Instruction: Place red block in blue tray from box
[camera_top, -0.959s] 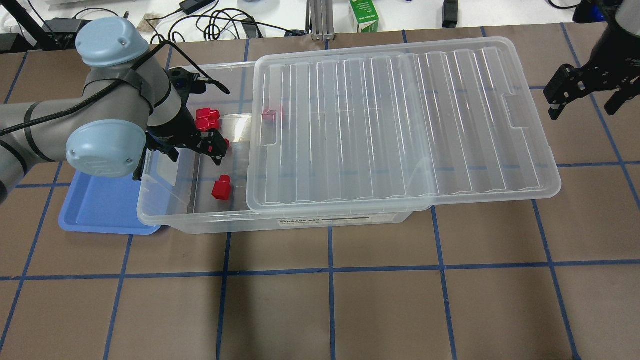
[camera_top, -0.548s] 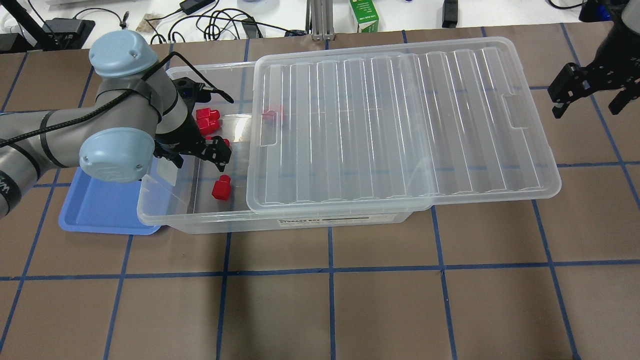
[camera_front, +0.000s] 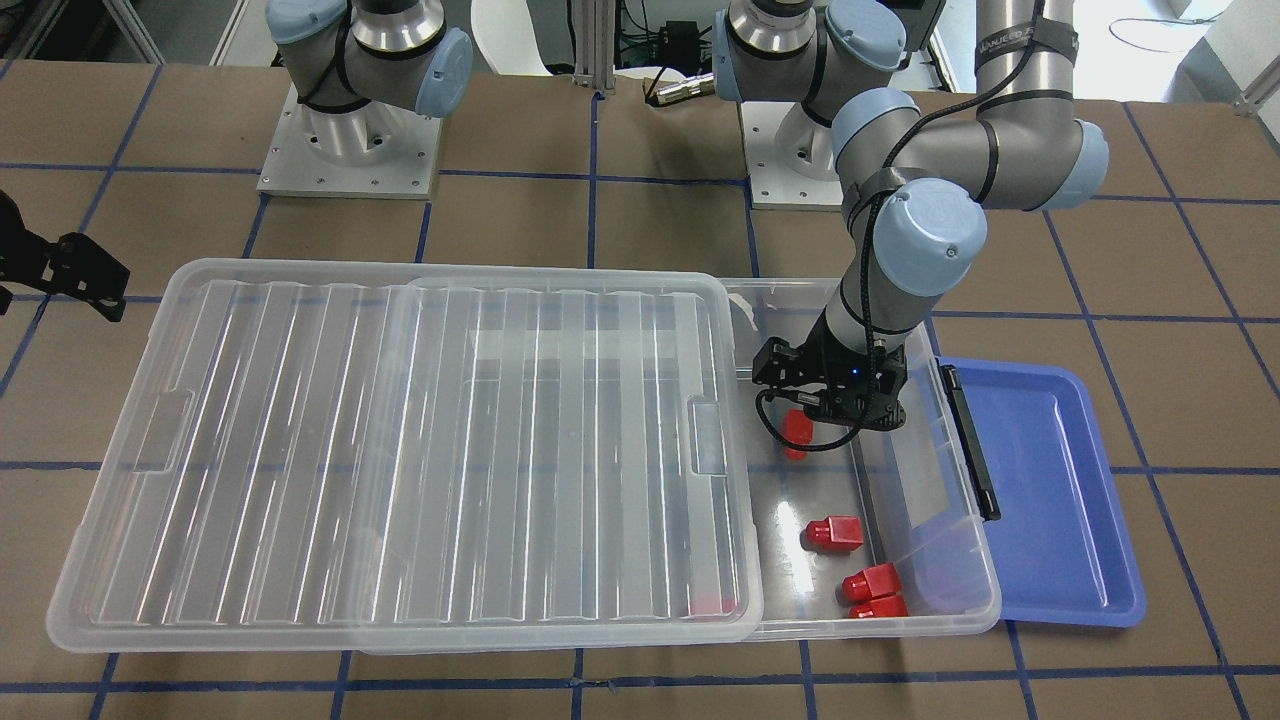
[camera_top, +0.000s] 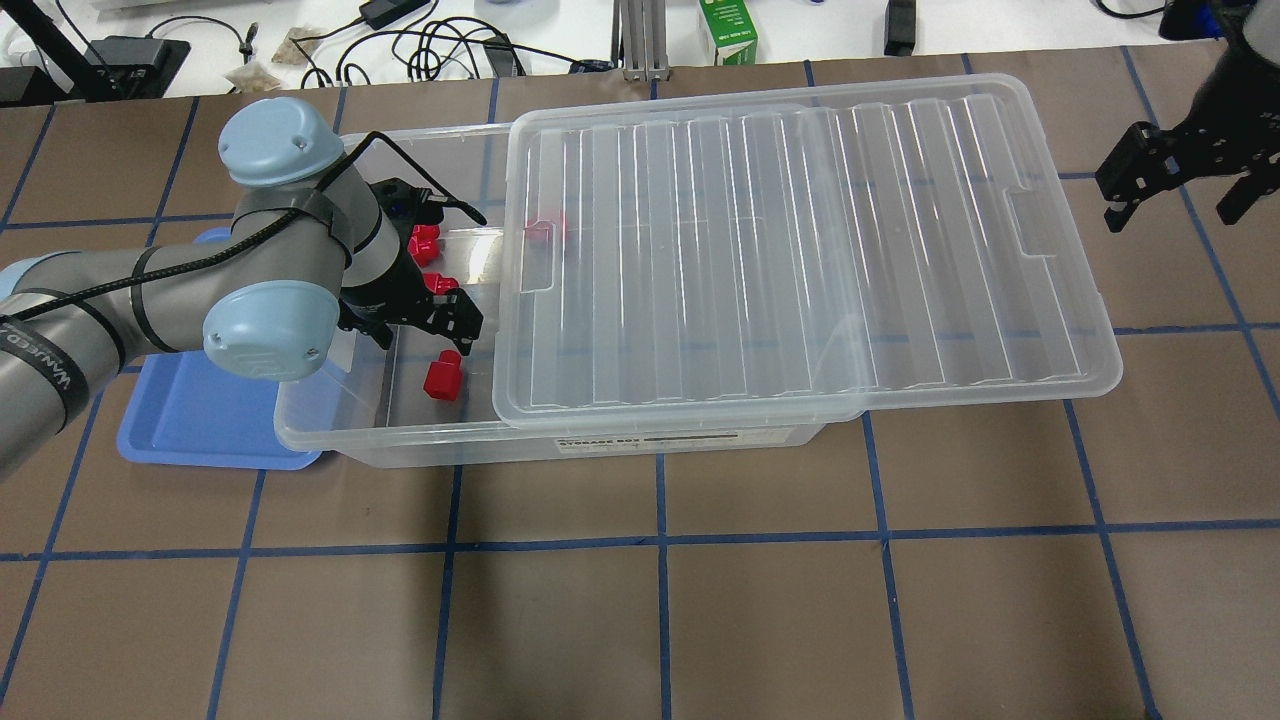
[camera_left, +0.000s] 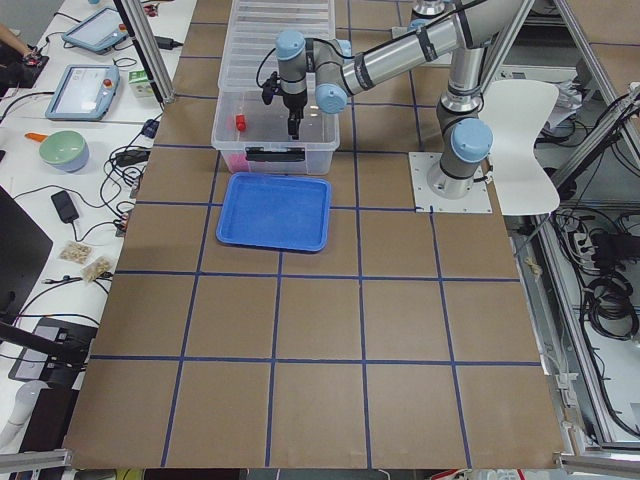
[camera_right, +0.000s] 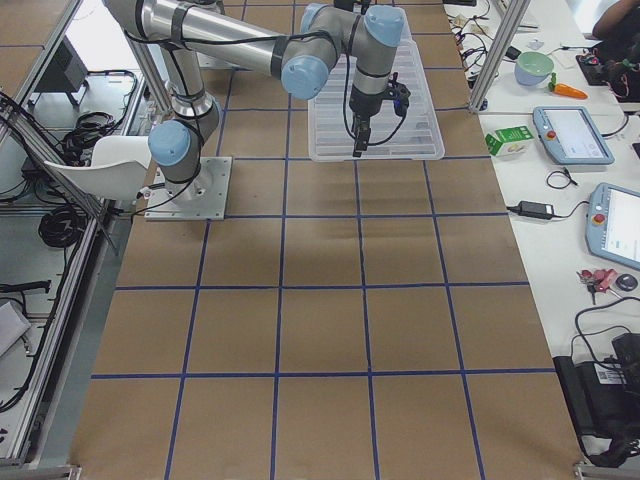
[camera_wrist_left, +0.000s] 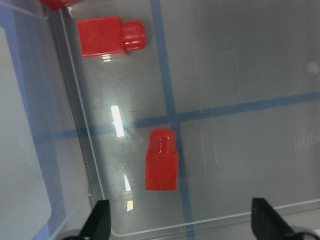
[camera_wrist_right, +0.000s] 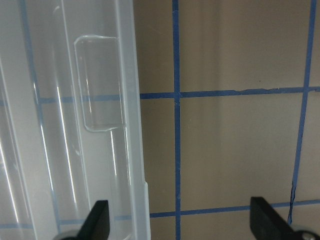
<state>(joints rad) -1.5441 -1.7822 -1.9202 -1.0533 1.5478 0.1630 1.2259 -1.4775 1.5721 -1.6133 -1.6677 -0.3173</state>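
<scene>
The clear box (camera_top: 380, 438) lies with its ribbed lid (camera_top: 800, 250) slid to the right, so its left end is uncovered. Several red blocks lie in that end. One red block (camera_top: 441, 377) lies apart, near the box's front wall. In the left wrist view this block (camera_wrist_left: 162, 160) lies between and just ahead of the fingertips. My left gripper (camera_top: 420, 328) is open and empty, still well above the block. The blue tray (camera_top: 200, 420) sits against the box's left end and holds nothing. My right gripper (camera_top: 1178, 205) is open and empty, off the lid's right edge.
Other red blocks (camera_front: 835, 533) (camera_front: 872, 580) lie farther along the uncovered end, and one (camera_front: 712, 606) shows through the lid. A black latch bar (camera_front: 970, 440) runs along the box's short wall next to the tray. A green carton (camera_top: 728, 30) and cables lie beyond the table.
My left arm has moved down and its open gripper has moved farther into the box, toward the lone red block. My right gripper has barely shifted.
</scene>
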